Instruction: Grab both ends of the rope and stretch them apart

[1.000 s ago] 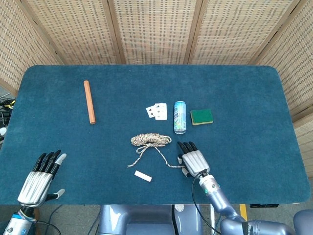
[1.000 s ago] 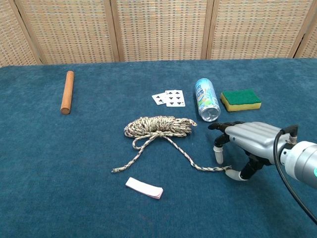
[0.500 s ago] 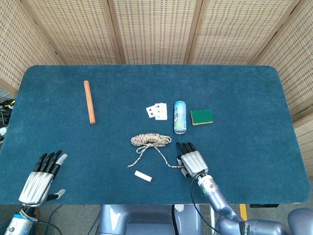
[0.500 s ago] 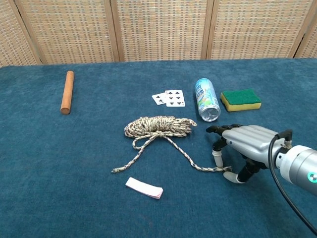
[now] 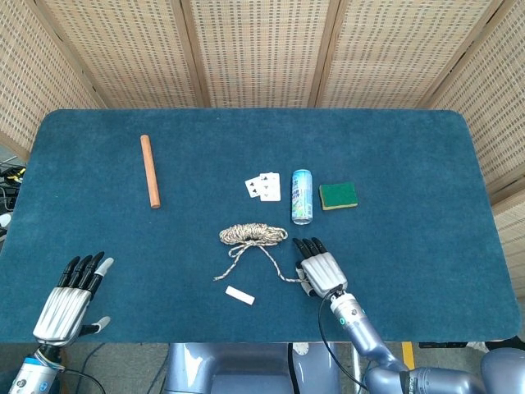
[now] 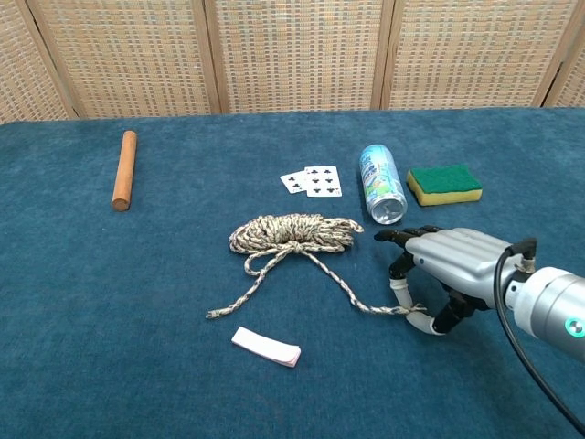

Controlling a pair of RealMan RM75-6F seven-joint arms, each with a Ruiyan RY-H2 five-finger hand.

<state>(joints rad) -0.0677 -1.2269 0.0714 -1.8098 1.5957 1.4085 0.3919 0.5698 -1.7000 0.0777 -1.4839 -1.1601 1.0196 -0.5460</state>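
A mottled rope lies in a coiled bundle (image 5: 253, 235) (image 6: 294, 233) at mid-table, with two loose tails running toward me. The left tail ends on the cloth (image 6: 211, 315). The right tail ends (image 6: 409, 311) under my right hand (image 5: 320, 269) (image 6: 454, 263), which rests palm down with its fingers half closed. That rope end is pinched between the thumb and the nearest fingertip (image 6: 399, 294). My left hand (image 5: 70, 297) hovers open at the front left edge, far from the rope, and shows only in the head view.
A lying drink can (image 5: 302, 196) (image 6: 382, 196) and a green sponge (image 5: 338, 195) (image 6: 444, 184) sit just beyond my right hand. Playing cards (image 5: 263, 187) lie behind the coil, a wooden stick (image 5: 149, 171) far left, a small white strip (image 6: 266, 347) in front.
My right hand has slid a little left and lower, so its thumb and nearest finger now flank the rope's right end. The left hand and rope have not moved.
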